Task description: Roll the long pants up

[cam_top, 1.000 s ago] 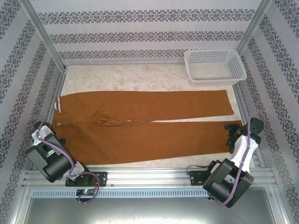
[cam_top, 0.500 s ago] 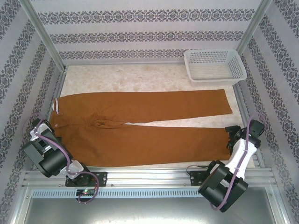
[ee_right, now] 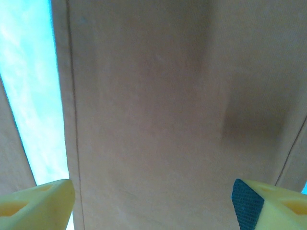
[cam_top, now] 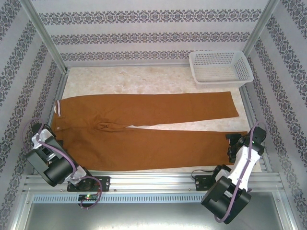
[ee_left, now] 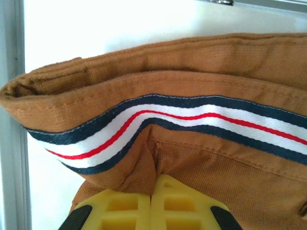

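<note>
The left end effector (ee_left: 152, 192) has its yellow fingers pressed tight together, with a pinch of brown cloth caught between them just under the waistband. Above the pinch the waistband is turned over, showing an inner tape (ee_left: 192, 115) striped navy, white and red. This grip sits at the near left corner of the worktop (cam_top: 134, 79), close against the metal rail along the left edge.

The right end effector (ee_right: 153, 187) stands with its fingers spread wide, holding nothing. It hangs over the hem end of the nearer leg, by the worktop's right edge, with cloth spanning the gap between the fingers.

The long pants (cam_top: 158, 146) lie flat across the worktop, waist at the left edge and both hems toward the right. The legs run side by side, parted by a thin sliver of pale worktop. The nearer leg lies along the near edge, beside the metal rail (cam_top: 153, 179).

A white plastic basket (cam_top: 220, 67) sits in the far right corner, just beyond the farther leg's hem; whether they touch I cannot tell. Patterned walls (cam_top: 144, 36) close in the far side and both ends.
</note>
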{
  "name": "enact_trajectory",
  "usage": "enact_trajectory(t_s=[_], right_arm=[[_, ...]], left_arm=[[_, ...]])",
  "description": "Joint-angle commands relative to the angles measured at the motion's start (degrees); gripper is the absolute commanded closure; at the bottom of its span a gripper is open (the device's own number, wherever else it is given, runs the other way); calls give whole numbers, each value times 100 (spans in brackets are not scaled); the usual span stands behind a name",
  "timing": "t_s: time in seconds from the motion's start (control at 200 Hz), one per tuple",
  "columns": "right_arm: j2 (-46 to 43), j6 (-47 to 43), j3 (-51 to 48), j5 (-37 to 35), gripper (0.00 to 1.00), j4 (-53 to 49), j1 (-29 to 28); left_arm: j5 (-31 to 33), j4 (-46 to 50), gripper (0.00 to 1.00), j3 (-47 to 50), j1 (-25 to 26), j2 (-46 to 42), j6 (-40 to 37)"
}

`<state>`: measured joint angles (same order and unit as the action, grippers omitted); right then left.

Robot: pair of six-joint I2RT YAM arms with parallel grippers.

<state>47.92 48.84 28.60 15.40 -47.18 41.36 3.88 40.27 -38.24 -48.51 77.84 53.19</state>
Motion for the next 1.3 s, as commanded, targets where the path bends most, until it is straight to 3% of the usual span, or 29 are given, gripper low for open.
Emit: enact_trajectory(t_s=[0.0,0.415,0.58,0.779,0.859,0.949,1.299], right_arm=[[136,293,-120,-266,14,-266,-31],[574,570,-527,-1340,21,238,-16],[885,629,-419,-1451,29,364,-48],[1164,804,-274,-1520,55,339,-50],[1379,823,-139,-1673,60,309,-112],[1651,855,11,-1759,100,262,-142],[1262,-105,616,-1312,100,286,-208]], left_arm=[[-605,-83,100,107,-18,-27,122],[-736,-73,100,62,-19,-4,113],[-724,-38,100,15,-20,3,95],[-722,105,99,-86,-26,-91,69],[-728,171,98,-117,-20,-159,77],[-752,202,98,-155,-19,-200,95],[-1157,301,100,-453,-22,-477,-98]])
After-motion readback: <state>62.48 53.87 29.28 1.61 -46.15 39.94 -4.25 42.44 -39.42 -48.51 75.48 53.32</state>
